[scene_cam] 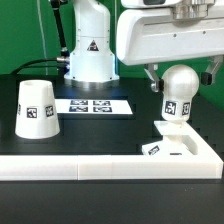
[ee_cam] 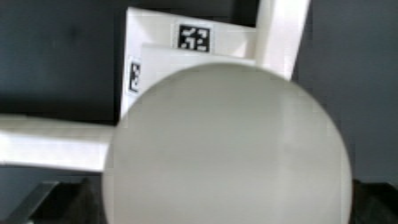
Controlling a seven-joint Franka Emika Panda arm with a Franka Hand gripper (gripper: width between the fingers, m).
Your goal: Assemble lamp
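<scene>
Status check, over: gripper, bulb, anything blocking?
Gripper open, jaws either side of bulb head. Bulb upright on base. Shade apart, beside marker board. Nothing blocking.

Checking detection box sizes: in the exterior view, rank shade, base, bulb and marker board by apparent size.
1. Shade and base: too close to call, since the bulb covers part of the base.
2. Bulb.
3. Marker board, just a thin strip.

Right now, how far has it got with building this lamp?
Not done yet: the round-headed white plastic bulb stands upright on the flat square white base; how firmly it is seated I cannot tell. In hand: nothing held; the open gripper flanks the bulb's head. Left: the white cup-like tapered shade sits apart on the black table, not yet on the bulb.
</scene>
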